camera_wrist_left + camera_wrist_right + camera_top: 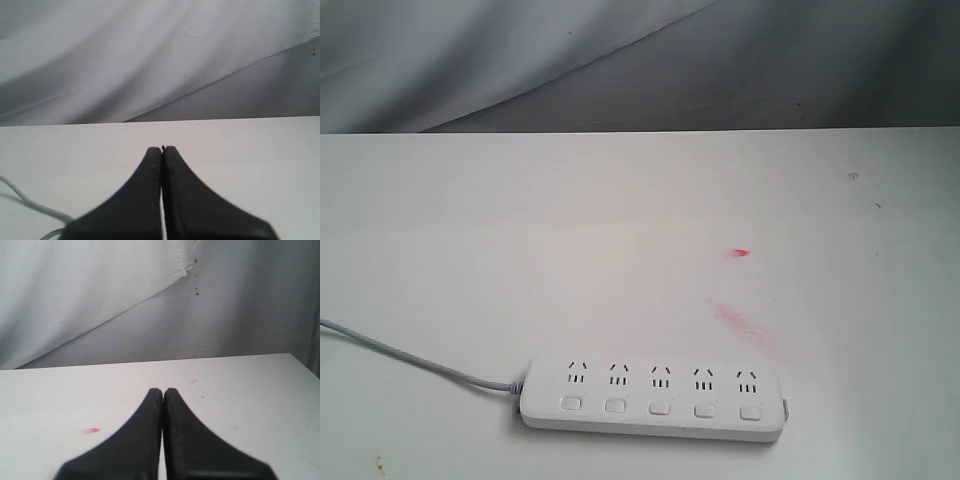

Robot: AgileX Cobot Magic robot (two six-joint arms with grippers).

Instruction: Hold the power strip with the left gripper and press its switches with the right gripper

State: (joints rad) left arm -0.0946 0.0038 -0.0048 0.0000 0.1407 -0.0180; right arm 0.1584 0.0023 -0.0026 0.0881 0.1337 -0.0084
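Observation:
The white power strip [653,398] lies flat near the front edge of the white table [620,230], sockets up, with its row of switches [660,407] along the near side. Its thin grey cord [410,358] runs off to the left; a piece of the cord [30,205] shows in the left wrist view. Neither arm appears in the exterior view. My left gripper [162,149] is shut with nothing between its fingers, above bare table. My right gripper [163,390] is likewise shut and empty. The strip itself is out of both wrist views.
Red smears [740,253] mark the table right of centre, one red smear [91,430] showing in the right wrist view. A grey-white draped cloth [520,60] hangs behind the table's far edge. The table's right edge [305,365] shows in the right wrist view.

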